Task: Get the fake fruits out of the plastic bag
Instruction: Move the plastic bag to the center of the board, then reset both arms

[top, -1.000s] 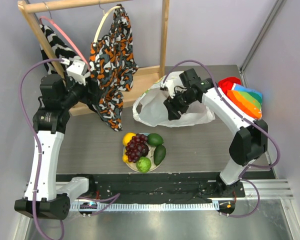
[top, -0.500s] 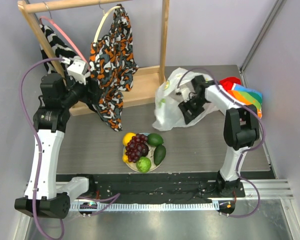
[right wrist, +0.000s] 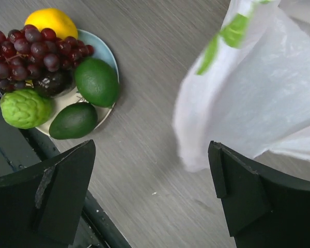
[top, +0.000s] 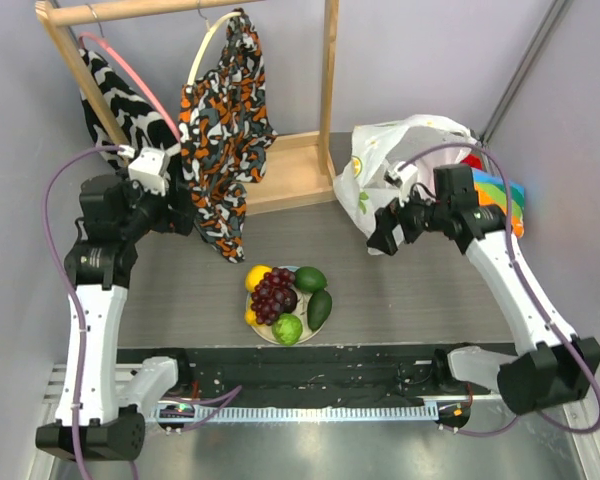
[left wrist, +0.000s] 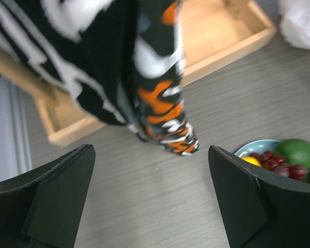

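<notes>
The fake fruits lie on a round blue-and-cream plate (top: pixel 263 333) at the table's near middle: a lemon (top: pixel 257 276), grape bunch (top: pixel 273 293), two dark green ovals (top: pixel 311 279) and a light green custard apple (top: pixel 288 328). The right wrist view shows them too, with the lemon (right wrist: pixel 51 21) and grapes (right wrist: pixel 26 49). The white plastic bag (top: pixel 400 160) stands crumpled at the back right. My right gripper (top: pixel 382 240) (right wrist: pixel 151 145) is open and empty just below the bag's (right wrist: pixel 248 98) lower edge. My left gripper (top: pixel 185 218) (left wrist: pixel 151 150) is open and empty beside the hanging orange patterned cloth (left wrist: pixel 163 108).
A wooden clothes rack (top: pixel 280 185) with patterned garments (top: pixel 225 120) fills the back left. A red and rainbow-striped cloth (top: pixel 502 195) lies behind the bag at the right edge. The black rail (top: pixel 300 365) runs along the near edge.
The bag has moved from the table's middle back to the far right and bunched up. My right gripper has drawn back toward the right. My left gripper has dropped slightly.
</notes>
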`<state>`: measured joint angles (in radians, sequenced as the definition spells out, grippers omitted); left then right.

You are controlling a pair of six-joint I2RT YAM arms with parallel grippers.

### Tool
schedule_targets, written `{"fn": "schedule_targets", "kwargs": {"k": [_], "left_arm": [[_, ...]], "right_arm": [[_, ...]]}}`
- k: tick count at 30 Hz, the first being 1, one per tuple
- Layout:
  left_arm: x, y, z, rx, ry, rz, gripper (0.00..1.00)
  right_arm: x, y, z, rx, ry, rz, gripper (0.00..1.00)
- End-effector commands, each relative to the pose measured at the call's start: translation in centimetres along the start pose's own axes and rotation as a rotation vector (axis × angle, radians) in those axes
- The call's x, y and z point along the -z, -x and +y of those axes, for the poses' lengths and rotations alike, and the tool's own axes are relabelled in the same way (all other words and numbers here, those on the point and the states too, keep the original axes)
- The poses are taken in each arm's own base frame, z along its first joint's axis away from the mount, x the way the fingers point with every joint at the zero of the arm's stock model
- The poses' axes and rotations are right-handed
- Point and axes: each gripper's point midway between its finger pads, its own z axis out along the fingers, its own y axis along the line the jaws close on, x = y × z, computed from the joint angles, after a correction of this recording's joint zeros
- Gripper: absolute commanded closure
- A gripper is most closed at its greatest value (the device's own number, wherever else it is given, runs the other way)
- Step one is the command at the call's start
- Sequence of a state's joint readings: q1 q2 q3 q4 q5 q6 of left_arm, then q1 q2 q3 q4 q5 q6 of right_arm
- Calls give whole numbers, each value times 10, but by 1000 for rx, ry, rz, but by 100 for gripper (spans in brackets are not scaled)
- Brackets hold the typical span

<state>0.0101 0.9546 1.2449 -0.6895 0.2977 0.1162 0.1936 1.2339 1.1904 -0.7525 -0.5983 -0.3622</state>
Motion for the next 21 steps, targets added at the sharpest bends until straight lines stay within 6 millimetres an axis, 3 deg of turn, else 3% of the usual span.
{"fn": "schedule_targets", "kwargs": {"k": [1, 6, 11, 18, 21], "left_arm": [[11, -35, 20, 34, 116, 75, 2], [8, -71, 29, 95, 172, 150, 0], [-1, -108, 33, 126, 199, 220, 0], [-8, -133, 35, 153, 197, 263, 0], [-8, -134, 34, 149, 193, 255, 0]], "right_arm": [[3, -29, 3, -71, -60, 11, 0], [21, -56, -18, -130, -284, 41, 0], [26, -76, -20, -138, -335, 73, 0], [26, -84, -22, -170, -366, 69, 0], [25, -80, -23, -184, -374, 48, 0]]}}
